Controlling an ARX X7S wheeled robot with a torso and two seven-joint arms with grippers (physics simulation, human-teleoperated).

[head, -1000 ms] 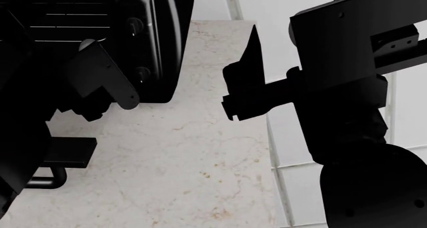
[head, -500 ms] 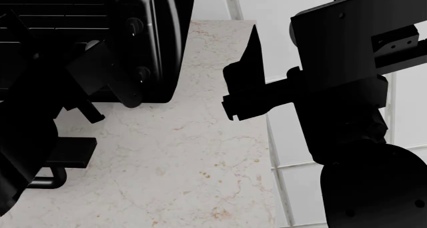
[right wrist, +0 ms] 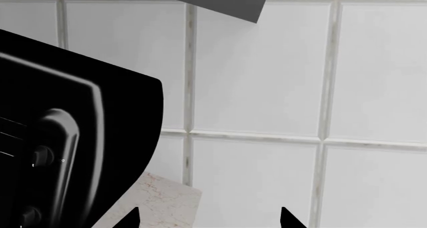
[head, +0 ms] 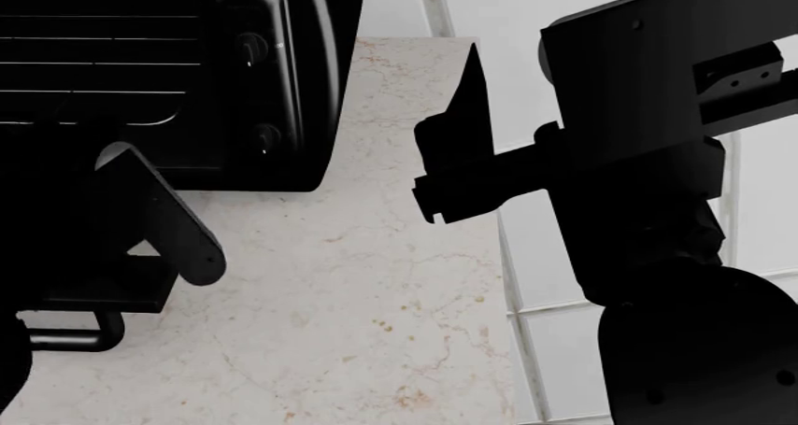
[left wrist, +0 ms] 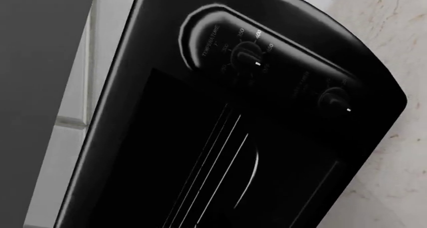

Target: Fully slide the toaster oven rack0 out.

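Toaster oven (head: pixel 268 79) sits at far left of the marble counter (head: pixel 374 294), knobs (left wrist: pixel 248 55) on its right panel. Rack0 (head: pixel 100 65) shows as pale bars inside the dark cavity; door handle (head: pixel 75 336) lies near, at left edge. Left gripper (head: pixel 156 224) hangs just in front of the cavity; finger spread cannot be told. Right gripper (right wrist: pixel 208 219) hovers well right of the oven, tips spread, holding nothing.
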